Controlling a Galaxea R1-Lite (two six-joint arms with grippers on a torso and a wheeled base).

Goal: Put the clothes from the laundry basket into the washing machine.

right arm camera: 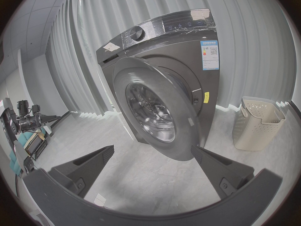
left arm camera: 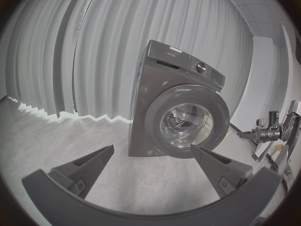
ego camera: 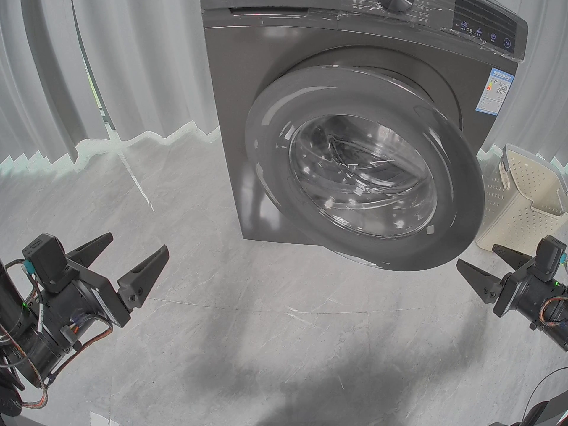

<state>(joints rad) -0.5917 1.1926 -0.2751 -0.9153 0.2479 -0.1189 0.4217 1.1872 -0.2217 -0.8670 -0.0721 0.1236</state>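
A grey front-loading washing machine (ego camera: 331,60) stands ahead, its round door (ego camera: 367,167) swung partly open toward me. A cream perforated laundry basket (ego camera: 526,199) sits on the floor to the machine's right, also seen from the right wrist as the basket (right arm camera: 258,124); its inside is hidden, so I cannot tell whether clothes lie in it. My left gripper (ego camera: 135,249) hangs open and empty at the lower left, well short of the machine. At the lower right my right gripper (ego camera: 485,262) is open and empty, just below the basket and beside the door's edge.
White curtains (ego camera: 118,54) hang behind the machine on both sides. Pale tiled floor (ego camera: 248,326) stretches between me and the machine. The open door (right arm camera: 153,110) juts out into the space in front of the drum.
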